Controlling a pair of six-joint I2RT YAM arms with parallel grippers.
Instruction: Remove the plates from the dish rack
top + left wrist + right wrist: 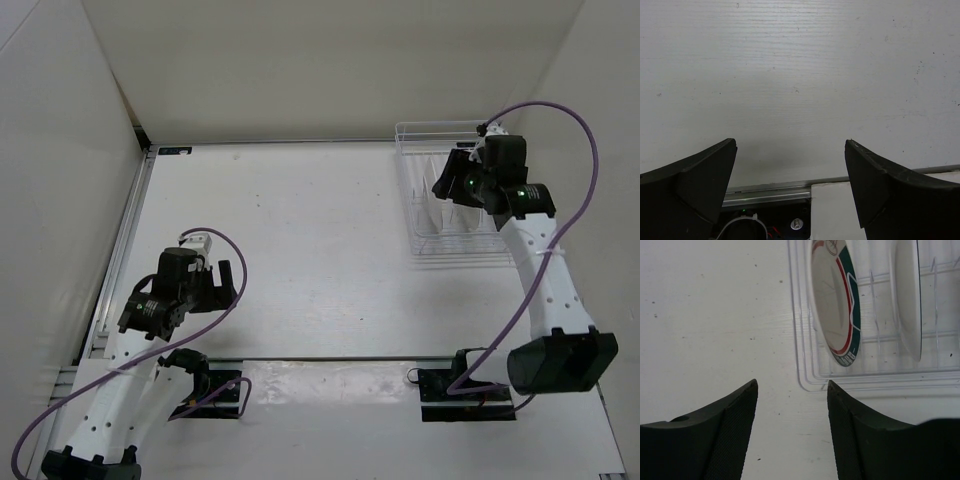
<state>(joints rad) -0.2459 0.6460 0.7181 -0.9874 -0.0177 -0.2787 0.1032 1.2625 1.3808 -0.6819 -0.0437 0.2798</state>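
Note:
The dish rack (430,235) stands at the back right of the table; its corner also shows in the right wrist view (801,365). Two plates stand on edge between its tines. One has a dark green rim and a red inner ring (836,305). The other has a thin dark rim (908,295) and stands one slot further in. My right gripper (792,382) is open and empty, above the rack's corner, short of the green-rimmed plate; it also shows in the top view (445,185). My left gripper (790,141) is open and empty over the bare table at the near left (230,280).
White walls close in the table at the back and on both sides. A metal rail (125,250) runs along the left edge. The black arm base plates (215,392) (465,392) sit at the near edge. A purple cable (585,130) loops beside the rack.

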